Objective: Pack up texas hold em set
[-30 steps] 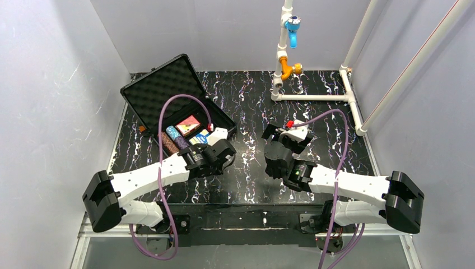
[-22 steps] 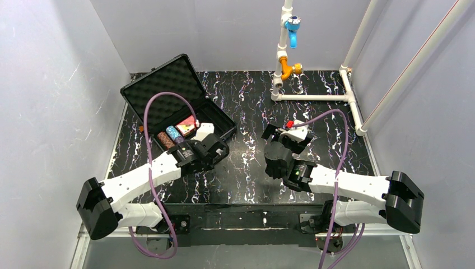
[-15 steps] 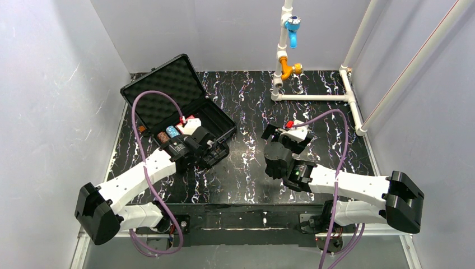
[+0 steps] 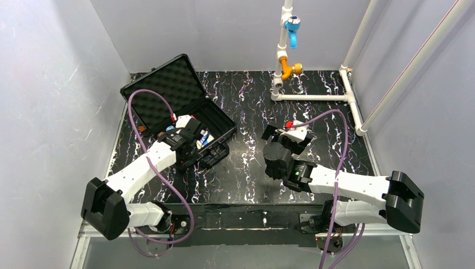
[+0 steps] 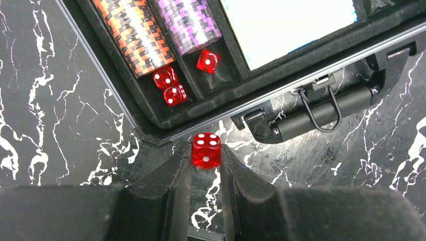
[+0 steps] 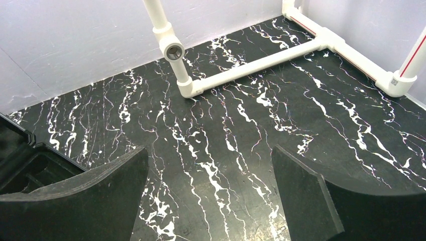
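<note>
step: stowing dice | left gripper (image 5: 206,168) pinches small red translucent die (image 5: 206,150) just outside near rim of open black rectangular hard case (image 5: 166,123), far-left of table (image 6: 226,125) | right gripper (image 6: 208,168) spread wide, empty | next, likely: carry it over rim to slot with other red dice (image 5: 169,86), release

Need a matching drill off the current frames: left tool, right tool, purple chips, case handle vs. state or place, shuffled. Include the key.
Column 1
1. left tool
2. right tool
3. purple chip stack
4. case handle

Column 2
A. inside the black case, beside the orange-brown chip stack
B. open, nothing between its fingers
C. on the outside of the case's front wall
D. shut on a red die

Pairs: 1-D, 2-B, 3-A, 4-C
</note>
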Controlling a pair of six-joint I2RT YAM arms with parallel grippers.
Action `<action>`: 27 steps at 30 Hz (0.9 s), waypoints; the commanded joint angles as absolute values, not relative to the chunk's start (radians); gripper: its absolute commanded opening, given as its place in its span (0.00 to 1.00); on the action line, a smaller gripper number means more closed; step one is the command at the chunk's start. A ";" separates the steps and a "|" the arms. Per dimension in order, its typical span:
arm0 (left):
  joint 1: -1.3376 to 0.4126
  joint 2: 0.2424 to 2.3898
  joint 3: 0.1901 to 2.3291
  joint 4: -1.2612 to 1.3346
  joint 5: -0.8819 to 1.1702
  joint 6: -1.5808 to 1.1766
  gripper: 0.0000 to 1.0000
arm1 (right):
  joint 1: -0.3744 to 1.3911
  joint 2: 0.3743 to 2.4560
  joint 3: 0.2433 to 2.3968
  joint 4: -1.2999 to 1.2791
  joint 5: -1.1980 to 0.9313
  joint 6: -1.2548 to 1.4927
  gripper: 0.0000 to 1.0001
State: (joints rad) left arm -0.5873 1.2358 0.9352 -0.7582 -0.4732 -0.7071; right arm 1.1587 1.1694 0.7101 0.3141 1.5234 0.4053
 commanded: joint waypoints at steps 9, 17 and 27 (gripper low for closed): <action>-0.505 1.319 0.958 -0.691 -0.456 -0.680 0.00 | 1.167 1.154 0.724 0.374 1.640 0.407 1.00; -0.470 1.393 0.992 -0.674 -0.435 -0.671 0.00 | 1.167 1.155 0.724 0.375 1.637 0.402 1.00; -0.448 1.463 1.007 -0.649 -0.413 -0.684 0.00 | 1.169 1.154 0.716 0.394 1.629 0.392 1.00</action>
